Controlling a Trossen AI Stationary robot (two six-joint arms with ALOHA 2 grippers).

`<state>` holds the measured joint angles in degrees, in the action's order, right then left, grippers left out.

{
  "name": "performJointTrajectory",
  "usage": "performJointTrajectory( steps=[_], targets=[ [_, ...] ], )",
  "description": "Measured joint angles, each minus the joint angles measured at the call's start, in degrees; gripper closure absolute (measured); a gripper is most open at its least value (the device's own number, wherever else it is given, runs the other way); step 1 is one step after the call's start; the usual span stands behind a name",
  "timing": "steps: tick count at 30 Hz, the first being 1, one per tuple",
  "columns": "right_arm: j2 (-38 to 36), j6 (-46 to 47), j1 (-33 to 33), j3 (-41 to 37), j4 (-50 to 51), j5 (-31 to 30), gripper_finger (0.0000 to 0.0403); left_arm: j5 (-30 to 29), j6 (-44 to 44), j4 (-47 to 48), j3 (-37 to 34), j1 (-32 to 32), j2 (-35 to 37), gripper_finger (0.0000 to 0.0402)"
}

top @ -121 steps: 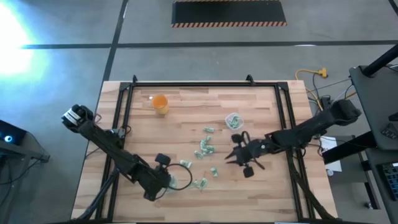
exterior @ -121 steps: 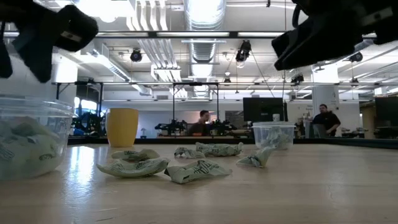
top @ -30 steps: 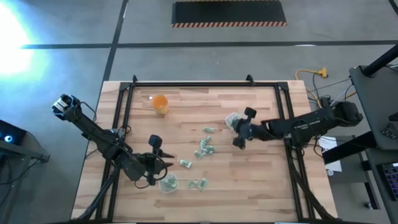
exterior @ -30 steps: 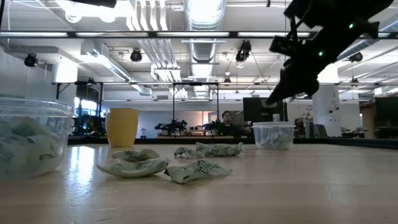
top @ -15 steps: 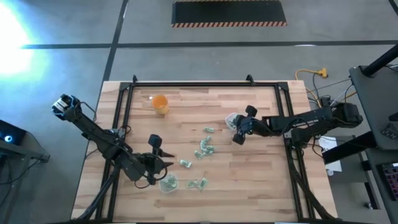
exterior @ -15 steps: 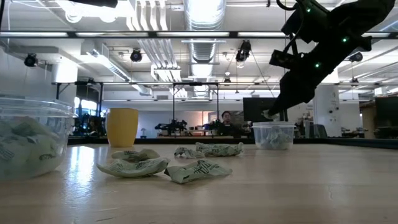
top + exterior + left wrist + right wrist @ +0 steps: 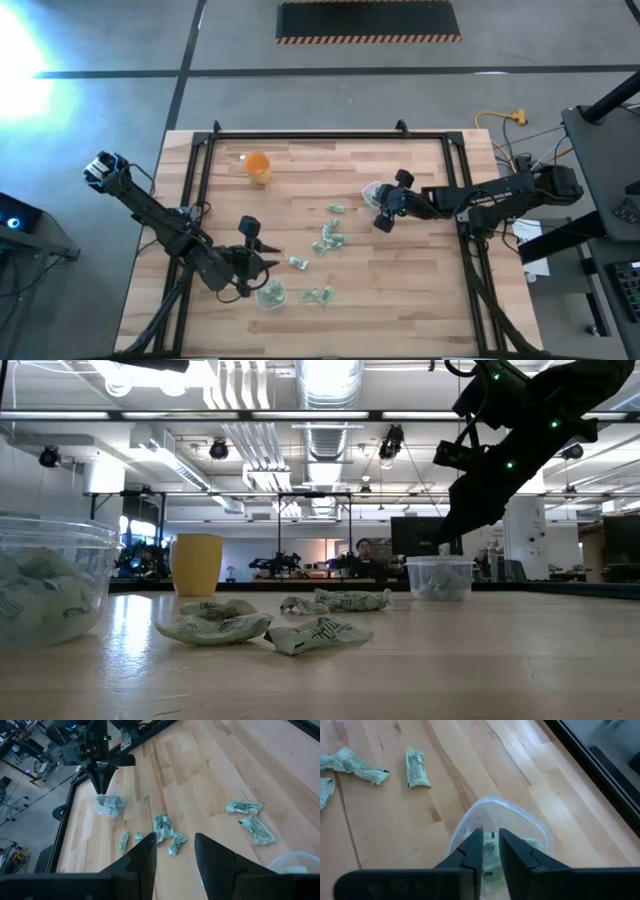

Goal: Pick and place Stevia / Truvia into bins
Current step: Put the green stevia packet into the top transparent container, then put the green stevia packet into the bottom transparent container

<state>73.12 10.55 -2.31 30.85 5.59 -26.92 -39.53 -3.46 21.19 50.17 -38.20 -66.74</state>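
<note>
Several pale green and white sachets point(image 7: 328, 238) lie flat in the middle of the table, also in the low view point(image 7: 215, 628) and the left wrist view point(image 7: 162, 825). One clear cup point(image 7: 372, 190) stands right of centre with sachets in it point(image 7: 492, 851). My right gripper point(image 7: 378, 203) hovers just above it, fingers pointing down into its mouth point(image 7: 491, 842), narrowly open and holding nothing. A second clear cup point(image 7: 270, 293) with sachets stands near the front edge. My left gripper point(image 7: 268, 264) waits beside it, open point(image 7: 175, 852).
An orange cup point(image 7: 258, 166) stands toward the far left of the table point(image 7: 420, 270). A black frame runs along the far and side edges point(image 7: 300, 137). Bare wood lies right of the sachets. In the low view, a person sits in the room beyond point(image 7: 362, 550).
My right gripper has moved well toward the far edge and settled over the right cup. In the low view, a pale piece that showed at its fingertips half a second ago is gone from there. My left arm has risen and moved a little sideways.
</note>
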Motion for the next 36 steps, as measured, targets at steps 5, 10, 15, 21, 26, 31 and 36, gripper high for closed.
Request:
performJointTrajectory(
  steps=[5,10,15,21,26,31,36],
  targets=[
    [0.0,-0.6,0.0,0.0,0.0,0.0,0.0312,0.0,0.0,-0.2,-0.4,0.2,0.0,0.0285],
    [-0.2,-2.2,0.6,1.0,0.0,-0.1,0.0291,0.2,0.1,-0.2,-2.0,2.2,0.0,0.0285],
    [-2.1,-5.0,3.6,2.3,0.0,-0.1,0.0285,7.6,1.7,-0.5,-3.6,7.5,0.0,0.0285],
    [-5.1,-7.8,9.3,2.9,-0.3,0.0,0.029,18.2,1.7,-4.0,-4.8,14.1,-1.6,0.0285],
    [-7.0,-8.7,12.9,3.4,-0.4,0.0,0.0299,23.2,1.6,-4.1,-2.9,17.4,-7.7,0.0285],
    [-8.4,-9.3,15.2,3.5,-0.5,-0.1,0.0305,26.0,2.2,0.7,2.3,20.1,-15.3,0.0285],
    [-9.1,-9.3,16.2,3.5,-0.3,0.0,0.0307,29.5,4.6,5.9,8.3,21.7,-23.1,0.0286]
  ],
)
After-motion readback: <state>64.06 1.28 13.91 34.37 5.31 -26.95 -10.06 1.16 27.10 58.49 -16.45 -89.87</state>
